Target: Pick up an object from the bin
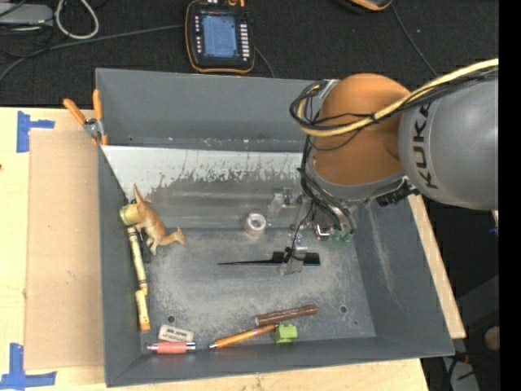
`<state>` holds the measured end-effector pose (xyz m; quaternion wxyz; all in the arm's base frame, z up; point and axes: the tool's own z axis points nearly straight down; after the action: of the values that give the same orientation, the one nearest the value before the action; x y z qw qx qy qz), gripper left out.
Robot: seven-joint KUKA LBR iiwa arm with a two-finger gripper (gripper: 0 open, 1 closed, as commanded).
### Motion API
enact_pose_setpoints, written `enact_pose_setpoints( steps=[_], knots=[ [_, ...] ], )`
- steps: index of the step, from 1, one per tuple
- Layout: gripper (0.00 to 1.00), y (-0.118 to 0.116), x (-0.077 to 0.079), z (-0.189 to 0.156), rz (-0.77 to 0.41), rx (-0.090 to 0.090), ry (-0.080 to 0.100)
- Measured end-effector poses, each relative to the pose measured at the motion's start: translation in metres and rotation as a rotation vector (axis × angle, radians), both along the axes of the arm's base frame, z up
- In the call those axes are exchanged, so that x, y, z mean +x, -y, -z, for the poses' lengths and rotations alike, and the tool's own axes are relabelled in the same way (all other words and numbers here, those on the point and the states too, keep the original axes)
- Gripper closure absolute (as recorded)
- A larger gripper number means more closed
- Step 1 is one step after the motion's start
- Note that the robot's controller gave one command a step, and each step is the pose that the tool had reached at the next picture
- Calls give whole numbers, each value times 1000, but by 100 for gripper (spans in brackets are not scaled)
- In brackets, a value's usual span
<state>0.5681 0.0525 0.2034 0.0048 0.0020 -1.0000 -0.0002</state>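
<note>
One slim black thing [252, 261] lies nearest your pincer. It is flat and dark, broad and blunt at one end, and it narrows to a long thin point at the other. It lies near the middle of the bin floor, with its point toward the left of the view and its broad end toward the right.

Your bin [399, 300] is grey metal with sloping walls, and its floor is scuffed and speckled pale. A small silvery ring [256, 222] lies just beyond the black thing, toward the back wall. By the left wall you have a tan toy dinosaur [156, 225] and, beside it, a long yellow stick [138, 277] lying along the wall. Near the front wall lie a white eraser [173, 332], a red pen [171, 348], an orange pencil [244, 338], a green block [286, 331] and a brown stick [285, 314]. Behind the bin, on a dark floor, are an orange-rimmed hand controller [220, 35] with a lit screen and some loose cables [77, 10].

Your pincer [299, 249] hangs under the orange wrist cover, right at the broad end of the black thing. It is so close there that you cannot tell whether the two touch. You also cannot tell whether the pincer is open or closed. Everything else in the bin lies well apart from it, except the ring, which is near.
</note>
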Motion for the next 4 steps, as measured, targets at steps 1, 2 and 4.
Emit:
enact_pose_setpoints(
  steps=[1,2,4],
  knots=[
    [0,0,2,-5,3,1,8],
    [0,54,19,126,-173,2,8],
    [0,56,26,134,-200,3,8]
  ],
)
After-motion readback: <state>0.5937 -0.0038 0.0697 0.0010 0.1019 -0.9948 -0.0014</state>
